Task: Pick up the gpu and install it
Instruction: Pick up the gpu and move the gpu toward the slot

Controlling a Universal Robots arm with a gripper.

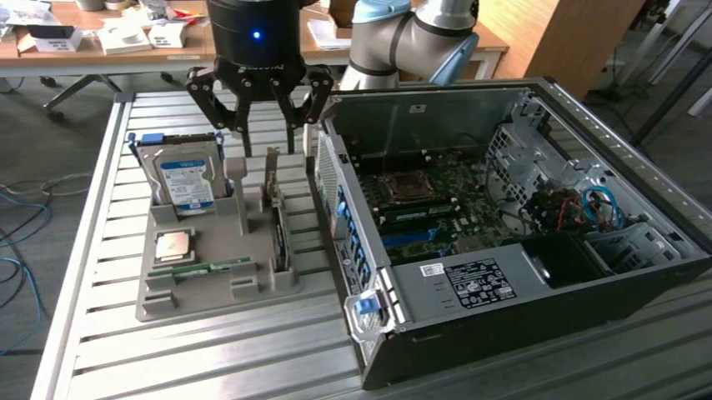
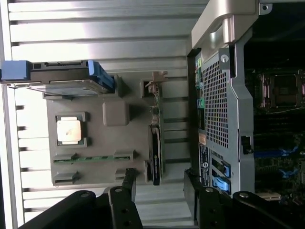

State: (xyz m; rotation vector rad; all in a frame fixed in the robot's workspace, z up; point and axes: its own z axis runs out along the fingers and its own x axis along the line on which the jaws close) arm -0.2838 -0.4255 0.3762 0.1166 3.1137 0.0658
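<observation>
The gpu stands on its edge in a slot along the grey holder tray, on the side nearest the computer case, its metal bracket end pointing up toward the arm. My gripper hangs above that bracket end, open, with nothing between its black fingers. In the wrist view the gpu shows edge-on as a thin dark strip, and the gripper straddles its line with one fingertip on each side, apart from the card.
The tray also holds a hard drive in blue rails, a processor and a memory stick. An open computer case lies at the exterior view's right, its motherboard exposed. All rest on a slatted metal table.
</observation>
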